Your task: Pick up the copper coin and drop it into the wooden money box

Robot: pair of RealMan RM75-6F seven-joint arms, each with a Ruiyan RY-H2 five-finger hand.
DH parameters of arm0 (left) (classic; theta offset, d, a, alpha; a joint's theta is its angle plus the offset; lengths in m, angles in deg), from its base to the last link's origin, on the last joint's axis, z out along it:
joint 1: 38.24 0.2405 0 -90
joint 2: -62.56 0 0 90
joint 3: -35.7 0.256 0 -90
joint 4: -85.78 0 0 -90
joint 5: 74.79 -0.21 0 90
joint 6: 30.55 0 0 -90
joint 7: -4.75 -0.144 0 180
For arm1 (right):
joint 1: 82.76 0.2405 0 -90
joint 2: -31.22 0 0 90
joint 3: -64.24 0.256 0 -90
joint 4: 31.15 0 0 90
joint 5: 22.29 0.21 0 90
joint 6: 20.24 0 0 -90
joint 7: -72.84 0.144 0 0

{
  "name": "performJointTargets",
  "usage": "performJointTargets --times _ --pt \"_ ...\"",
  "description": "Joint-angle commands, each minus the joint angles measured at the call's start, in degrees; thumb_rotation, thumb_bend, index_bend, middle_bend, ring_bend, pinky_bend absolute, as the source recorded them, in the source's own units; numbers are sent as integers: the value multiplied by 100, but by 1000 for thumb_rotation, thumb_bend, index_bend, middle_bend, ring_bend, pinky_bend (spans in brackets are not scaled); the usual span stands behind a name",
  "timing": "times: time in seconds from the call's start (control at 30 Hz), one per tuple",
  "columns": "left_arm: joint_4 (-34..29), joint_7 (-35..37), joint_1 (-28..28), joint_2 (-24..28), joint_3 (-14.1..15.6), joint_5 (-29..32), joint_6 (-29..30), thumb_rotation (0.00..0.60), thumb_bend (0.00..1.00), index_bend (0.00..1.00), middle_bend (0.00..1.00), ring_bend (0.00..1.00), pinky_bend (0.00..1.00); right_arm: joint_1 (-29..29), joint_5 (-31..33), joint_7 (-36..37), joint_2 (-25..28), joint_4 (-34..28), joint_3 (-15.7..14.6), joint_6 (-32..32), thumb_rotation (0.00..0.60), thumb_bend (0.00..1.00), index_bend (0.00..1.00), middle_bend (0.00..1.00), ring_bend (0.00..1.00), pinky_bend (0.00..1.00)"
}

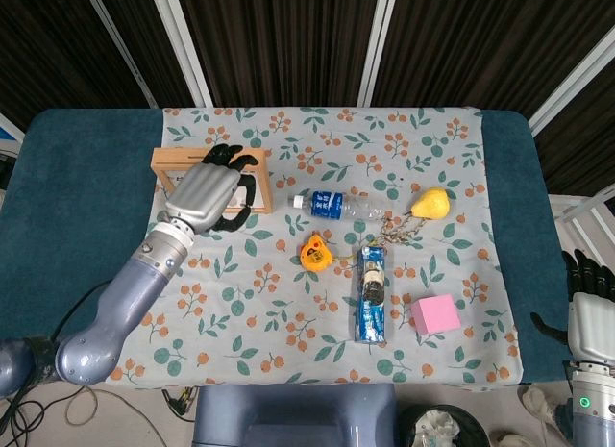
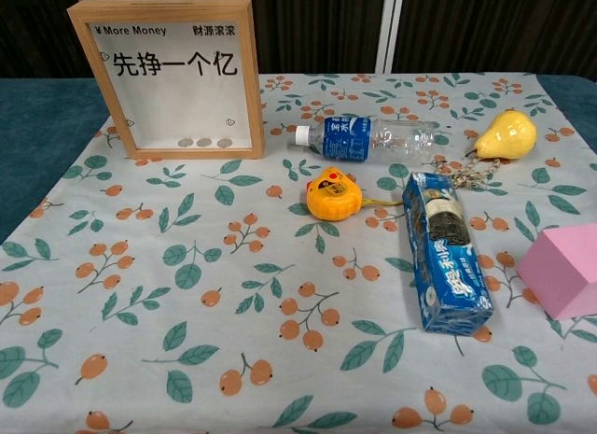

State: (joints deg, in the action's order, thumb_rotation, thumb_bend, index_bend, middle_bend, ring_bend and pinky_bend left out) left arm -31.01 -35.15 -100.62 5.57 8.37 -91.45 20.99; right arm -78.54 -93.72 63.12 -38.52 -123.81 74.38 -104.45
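Head view, left hand (image 1: 207,192) over money box (image 1: 178,161), grip unclear

The glass-fronted wooden money box (image 2: 175,79) stood upright at the cloth's far left, three copper coins (image 2: 204,143) lying inside along its bottom.

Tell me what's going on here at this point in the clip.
The left hand is above the wooden money box, fingers curled over its top edge; whether it holds a coin cannot be seen. In the chest view a few coins already lie at the bottom of the box. The right hand hangs off the table's right edge, holding nothing. A water bottle, yellow tape measure, pear, cookie pack and pink block sit untouched.
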Motion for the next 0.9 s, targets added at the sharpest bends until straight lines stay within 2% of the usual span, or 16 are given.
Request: performJointTargets --times 0.03,0.33,0.47,0.9 --pt "658 -28 -691 550 -87 1031 -512 600 542 743 169 0 0 50 74 -129 -62 121 -17 97 600 238 0 0 0 0" --pt "1845 -311 -1409 627 533 1913 -1398 600 538 745 169 0 0 96 264 -338 -219 378 67 84 600 237 0 0 0 0" --pt "2326 -388 -1642 477 879 2007 -1639 600 538 744 174 0 0 117 400 -400 -272 518 116 128 600 238 0 0 0 0" --pt "3638 114 -1803 -168 1591 1817 -2352 600 538 746 176 0 0 180 635 -476 -413 853 205 238 600 237 0 0 0 0"
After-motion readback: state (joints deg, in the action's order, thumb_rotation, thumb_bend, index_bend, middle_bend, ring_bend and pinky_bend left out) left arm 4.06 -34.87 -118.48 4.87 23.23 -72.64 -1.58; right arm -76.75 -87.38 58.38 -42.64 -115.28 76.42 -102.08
